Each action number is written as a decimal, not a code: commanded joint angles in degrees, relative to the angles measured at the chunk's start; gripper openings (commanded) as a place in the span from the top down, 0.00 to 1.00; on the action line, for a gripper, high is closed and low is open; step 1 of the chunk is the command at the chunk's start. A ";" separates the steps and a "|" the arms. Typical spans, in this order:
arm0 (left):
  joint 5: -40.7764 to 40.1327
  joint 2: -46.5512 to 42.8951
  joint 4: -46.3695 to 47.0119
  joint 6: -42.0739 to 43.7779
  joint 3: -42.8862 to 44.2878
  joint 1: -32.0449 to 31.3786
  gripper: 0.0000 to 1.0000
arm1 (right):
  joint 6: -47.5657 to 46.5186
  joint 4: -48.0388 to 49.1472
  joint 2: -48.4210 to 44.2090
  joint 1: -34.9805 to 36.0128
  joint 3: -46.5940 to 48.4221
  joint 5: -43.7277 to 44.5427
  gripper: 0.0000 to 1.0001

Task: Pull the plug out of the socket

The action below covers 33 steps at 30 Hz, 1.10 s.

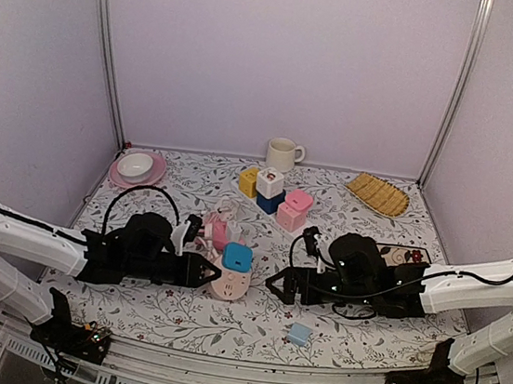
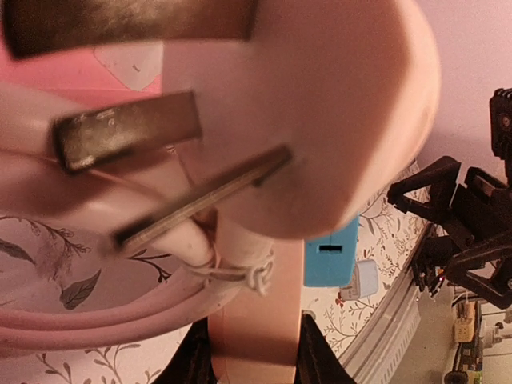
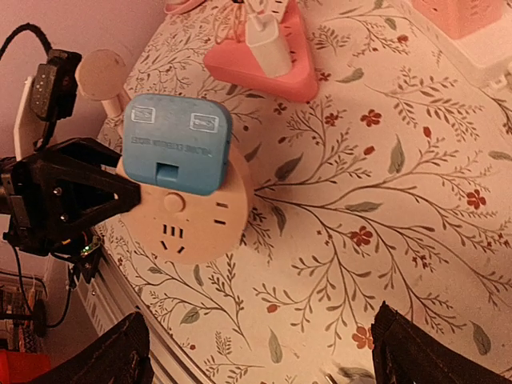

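Your left gripper [image 1: 202,272] is clamped on the socket [image 3: 196,228], left of centre. The plug [image 3: 178,144] still sits in it. Your right gripper [image 1: 275,284] gapes wide and empty, so the pull remains.

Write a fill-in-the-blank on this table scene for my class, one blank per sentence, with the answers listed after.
The blue plug sits on a ____ socket.
The right gripper is ____.
The left gripper is shut on the ____.
The bowl rests on a ____ plate.
Missing words: round; open; socket; pink.
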 commanded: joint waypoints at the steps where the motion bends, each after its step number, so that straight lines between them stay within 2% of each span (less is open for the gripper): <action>1: 1.46 -0.69 2.99 8.24 3.70 -0.51 1.00 | -6.01 5.32 3.02 -0.19 5.19 -4.85 0.01; 5: -3.70 -1.30 -0.82 14.23 5.30 -2.64 1.00 | -5.81 5.16 6.36 -0.25 10.20 -4.33 0.01; 11: -12.42 -0.93 -5.46 18.83 7.50 -6.71 1.00 | -5.79 1.12 12.05 -1.01 19.11 -1.31 0.01; 16: -13.87 -1.35 -4.32 20.32 7.09 -8.51 1.00 | -7.10 -2.87 16.88 -1.60 25.63 1.89 0.01; 26: -13.02 -6.37 3.05 21.24 2.32 -9.30 1.00 | -7.34 -4.51 20.61 -2.73 27.35 1.86 0.06; 33: -17.44 -6.49 0.92 19.72 2.34 -9.16 1.00 | -7.15 -4.85 19.29 -2.48 25.31 -1.14 0.12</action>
